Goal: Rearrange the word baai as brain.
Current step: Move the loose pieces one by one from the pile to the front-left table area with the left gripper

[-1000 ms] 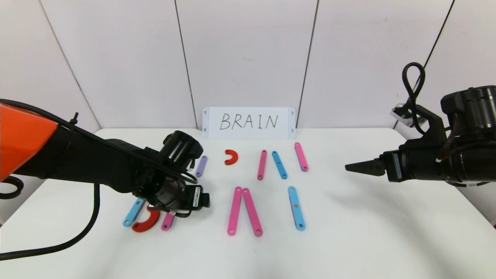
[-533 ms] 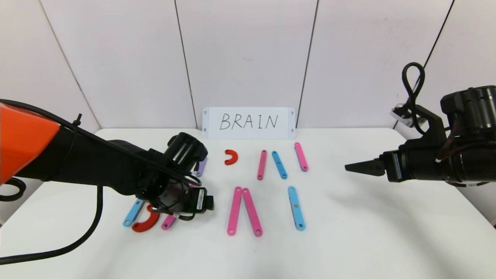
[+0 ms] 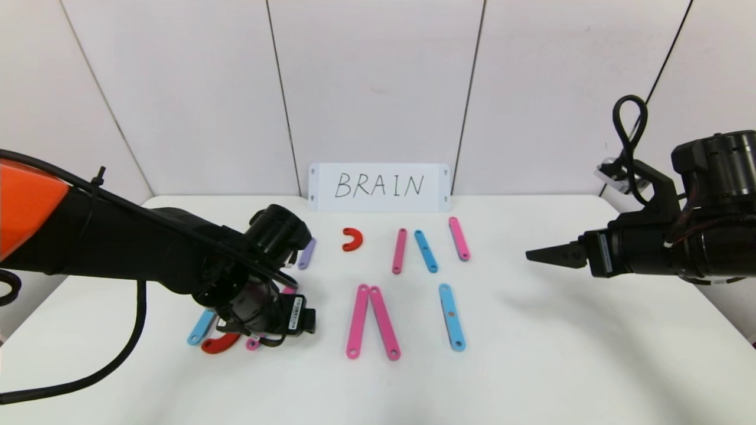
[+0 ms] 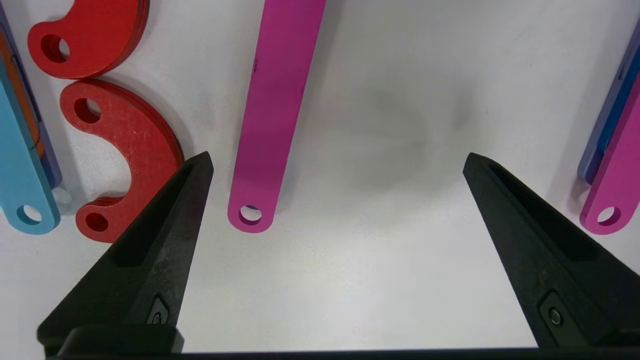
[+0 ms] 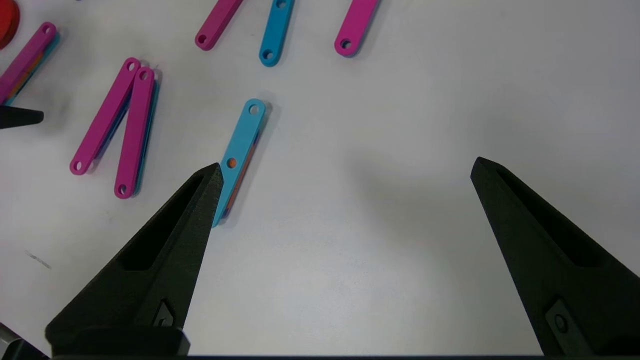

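The word baai lies as loose pieces on the white table (image 3: 531, 354). My left gripper (image 4: 337, 160) hangs open, low over the left group. A pink strip (image 4: 275, 115) ends just inside one fingertip, touching neither. Beside it lie two red curves (image 4: 130, 145) and a light-blue strip (image 4: 20, 165). In the head view my left wrist (image 3: 260, 307) hides most of that group; the lower red curve (image 3: 220, 343) and the light-blue strip (image 3: 201, 328) show. My right gripper (image 3: 540, 255) hovers open at the right, holding nothing (image 5: 346, 167).
A white card (image 3: 380, 186) reading BRAIN stands at the back. A purple strip (image 3: 306, 252), a small red curve (image 3: 352, 239), three short strips (image 3: 426, 251), a pink pair (image 3: 371, 320) and a blue strip (image 3: 452, 316) lie mid-table.
My left wrist has swung right and then back, ending nearer the front, and it covers more of the red curve and pink strip. The right arm has not moved.
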